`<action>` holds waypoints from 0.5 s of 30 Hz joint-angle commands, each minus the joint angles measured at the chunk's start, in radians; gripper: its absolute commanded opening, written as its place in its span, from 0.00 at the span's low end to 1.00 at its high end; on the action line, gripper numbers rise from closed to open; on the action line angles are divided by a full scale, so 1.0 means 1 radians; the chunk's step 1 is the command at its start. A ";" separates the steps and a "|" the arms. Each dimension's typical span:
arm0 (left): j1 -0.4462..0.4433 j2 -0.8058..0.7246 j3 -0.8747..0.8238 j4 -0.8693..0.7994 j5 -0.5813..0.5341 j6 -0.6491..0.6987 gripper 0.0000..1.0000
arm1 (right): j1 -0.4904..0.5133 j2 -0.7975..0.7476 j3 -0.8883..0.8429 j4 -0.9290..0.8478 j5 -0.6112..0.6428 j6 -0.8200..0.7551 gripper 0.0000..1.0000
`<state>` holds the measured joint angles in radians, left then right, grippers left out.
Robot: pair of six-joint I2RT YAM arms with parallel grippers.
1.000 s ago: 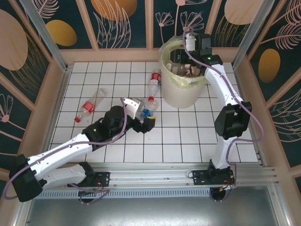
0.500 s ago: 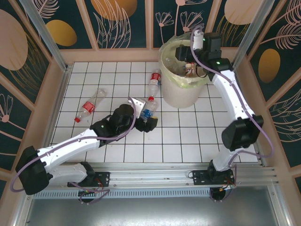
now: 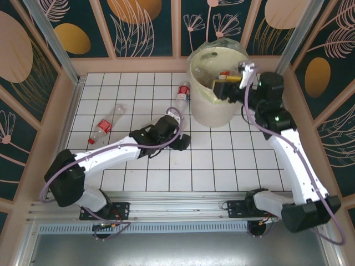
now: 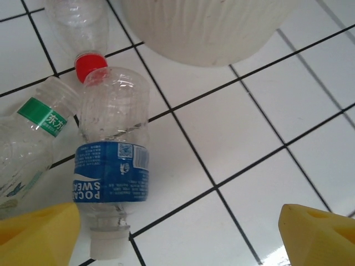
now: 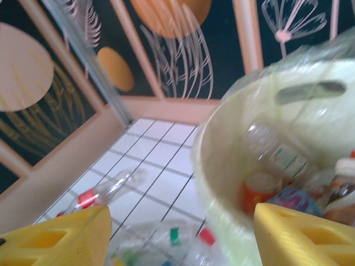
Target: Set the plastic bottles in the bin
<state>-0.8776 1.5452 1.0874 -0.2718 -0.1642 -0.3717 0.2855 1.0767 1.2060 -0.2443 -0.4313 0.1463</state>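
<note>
The left arm (image 3: 111, 152) stretches low over the counter (image 3: 222, 160), left fingers (image 4: 39, 233) spread above a bottle (image 4: 111, 166). The right fingers (image 5: 55, 238) gape empty at the bin (image 3: 213, 113).

Cream bin (image 3: 213, 113) upright near the far edge of the tiled table (image 3: 222, 160), right of centre, clear bag lining it, several bottles (image 5: 275, 158) heaped inside, red-labelled bottle (image 3: 104, 126) lying flat toward the left edge, blue-labelled clear bottle (image 4: 111, 166) on its side near the bin, green-labelled one (image 4: 33, 136) against it.

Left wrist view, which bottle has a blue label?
The middle bottle, clear with a blue band. The green-labelled bottle lies beside it, and the red-capped bottle beyond shows no label.
</note>
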 commanded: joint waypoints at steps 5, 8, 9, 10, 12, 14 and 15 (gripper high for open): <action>0.045 0.163 0.137 -0.176 -0.001 0.000 0.92 | 0.032 -0.173 -0.207 0.015 -0.046 0.092 0.70; 0.063 0.215 0.155 -0.190 -0.005 -0.001 0.92 | 0.034 -0.223 -0.271 -0.003 -0.034 0.108 0.70; 0.070 0.227 0.158 -0.193 -0.004 0.002 0.92 | 0.034 -0.235 -0.287 -0.010 -0.034 0.111 0.70; 0.075 0.239 0.162 -0.197 0.000 0.008 0.92 | 0.034 -0.243 -0.298 -0.017 -0.035 0.111 0.70; 0.085 0.266 0.167 -0.204 0.002 0.019 0.92 | 0.036 -0.255 -0.311 -0.031 -0.035 0.113 0.70; 0.094 0.285 0.168 -0.198 0.008 0.027 0.92 | 0.036 -0.261 -0.312 -0.039 -0.044 0.112 0.70; 0.099 0.295 0.167 -0.194 0.017 0.032 0.92 | 0.036 -0.263 -0.310 -0.038 -0.049 0.112 0.71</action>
<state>-0.7921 1.8137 1.2251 -0.4335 -0.1642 -0.3660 0.3145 0.8352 0.9031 -0.2794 -0.4549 0.2436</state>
